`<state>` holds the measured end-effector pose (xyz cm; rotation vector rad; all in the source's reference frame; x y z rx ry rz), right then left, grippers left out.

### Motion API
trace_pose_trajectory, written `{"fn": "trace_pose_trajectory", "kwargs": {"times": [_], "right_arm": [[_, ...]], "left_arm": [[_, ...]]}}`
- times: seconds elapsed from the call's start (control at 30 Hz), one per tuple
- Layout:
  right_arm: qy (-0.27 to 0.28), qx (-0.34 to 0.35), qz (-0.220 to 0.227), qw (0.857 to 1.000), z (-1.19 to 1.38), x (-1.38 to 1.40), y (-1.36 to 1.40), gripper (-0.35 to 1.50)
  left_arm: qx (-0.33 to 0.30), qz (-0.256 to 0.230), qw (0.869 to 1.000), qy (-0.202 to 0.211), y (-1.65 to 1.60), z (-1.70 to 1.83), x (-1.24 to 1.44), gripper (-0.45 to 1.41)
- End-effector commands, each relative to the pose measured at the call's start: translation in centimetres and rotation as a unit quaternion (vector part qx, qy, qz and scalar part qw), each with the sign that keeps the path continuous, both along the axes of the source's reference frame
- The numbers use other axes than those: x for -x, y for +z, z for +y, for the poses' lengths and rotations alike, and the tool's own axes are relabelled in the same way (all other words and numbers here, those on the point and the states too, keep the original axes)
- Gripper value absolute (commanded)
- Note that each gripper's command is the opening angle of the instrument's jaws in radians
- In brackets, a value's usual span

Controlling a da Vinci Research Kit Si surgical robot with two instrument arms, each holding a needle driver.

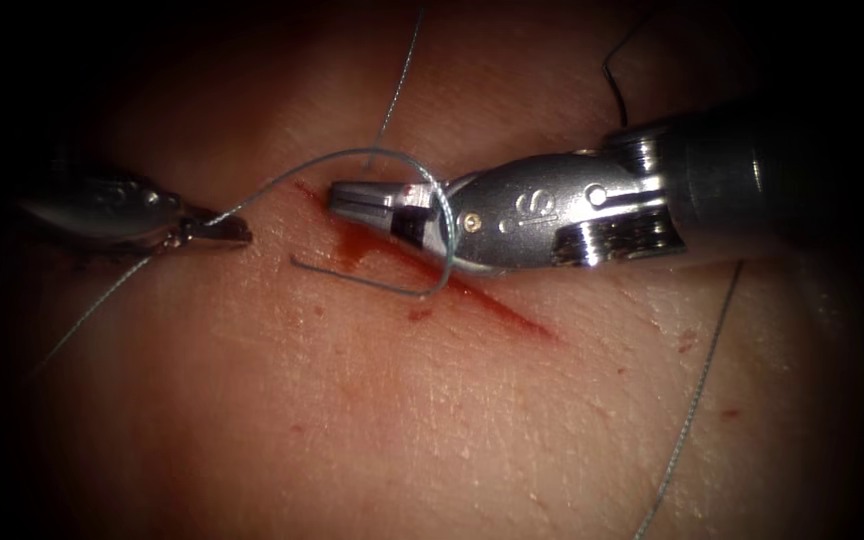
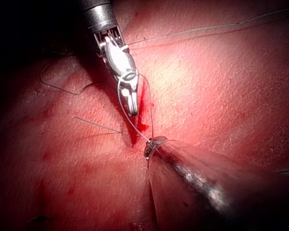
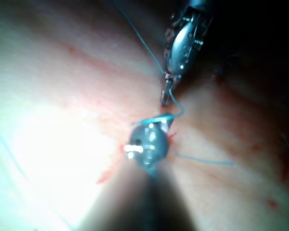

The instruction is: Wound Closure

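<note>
A cut smeared with red fluid runs slantwise across the tissue. My right tool lies over the cut's upper end, jaws shut and holding nothing. The blue-grey thread is looped once around its jaws. My left tool, left of the cut, is shut on that thread. A short free thread tail lies on the tissue just below the right tool. The left wrist view shows the looped right tool and the tail. The right wrist view shows the left tool gripping thread.
A long strand of thread trails over the tissue at the lower right. Another strand runs up and away behind the right tool. A dark thread end curls above the right tool's shaft.
</note>
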<state>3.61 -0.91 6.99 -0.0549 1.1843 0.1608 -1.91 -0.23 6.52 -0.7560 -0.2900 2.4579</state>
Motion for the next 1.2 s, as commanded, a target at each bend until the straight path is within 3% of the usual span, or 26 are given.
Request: {"fn": "trace_pose_trajectory", "kwargs": {"times": [0.03,0.23,0.67,0.7,0.73,0.77,0.83,0.97,1.2], "right_arm": [[0.001,-0.001,0.004,1.000,-0.03,-0.10,-0.01,-0.35],[0.014,-0.003,0.017,1.000,0.02,-0.16,-0.23,-0.35],[0.049,0.010,0.020,0.999,0.06,-0.35,-0.20,-0.35],[0.051,0.011,0.018,0.998,0.06,-0.36,-0.19,-0.25],[0.053,0.012,0.016,0.998,0.07,-0.38,-0.16,0.05],[0.053,0.013,0.015,0.998,0.06,-0.40,-0.14,0.22],[0.054,0.015,0.014,0.998,0.05,-0.43,-0.10,0.44],[0.063,0.010,0.009,0.998,0.04,-0.47,-0.04,0.61],[0.086,0.013,-0.005,0.996,0.14,-0.50,0.06,0.61]], "left_arm": [[0.000,0.001,1.000,0.000,0.09,-0.03,0.07,-0.45],[-0.003,0.008,1.000,0.007,0.23,-0.08,0.13,-0.45],[-0.010,0.009,1.000,0.011,0.22,-0.16,0.24,-0.45],[-0.011,0.009,1.000,0.011,0.20,-0.17,0.24,-0.45],[-0.012,0.008,1.000,0.011,0.17,-0.18,0.24,-0.45],[-0.013,0.008,1.000,0.012,0.15,-0.20,0.24,-0.45],[-0.016,0.008,1.000,0.013,0.07,-0.22,0.23,-0.45],[-0.021,0.003,1.000,0.018,-0.11,-0.27,0.21,-0.45],[-0.017,0.003,0.999,0.029,-0.40,-0.46,0.18,-0.45]]}}
